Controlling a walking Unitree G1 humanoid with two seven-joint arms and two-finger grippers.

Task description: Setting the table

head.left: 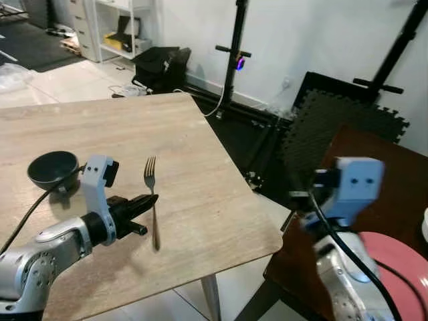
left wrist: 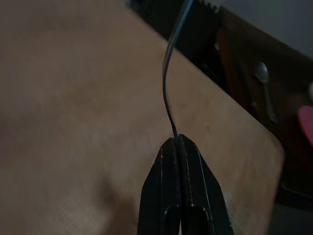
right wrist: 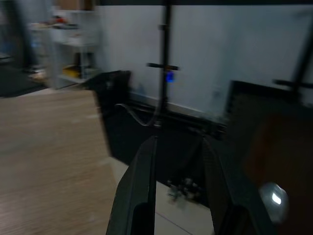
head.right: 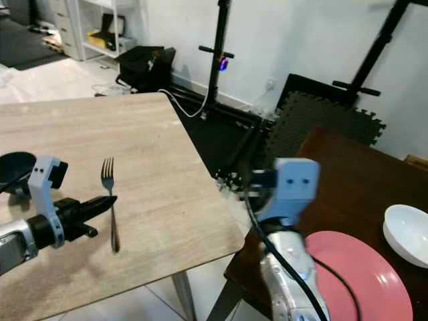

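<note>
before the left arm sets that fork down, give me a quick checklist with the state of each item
1. Left gripper shut on the silver metal fork: ok.
2. Fork over the light wooden table, not past its edge: ok.
3. Bare tabletop around the fork: ok.
4. Dark round bowl apart from the fork: ok.
5. Right gripper open and holding nothing: ok.
6. Round pink plate beside the fork: not ok, it sits on the dark brown table.

Both arms silver metal. Pale blue camera housing on each wrist, two small dark holes on the right one. Black cable runs along each forearm. Left gripper [head.left: 148, 201], right gripper [right wrist: 177, 161]: long black fingers.
</note>
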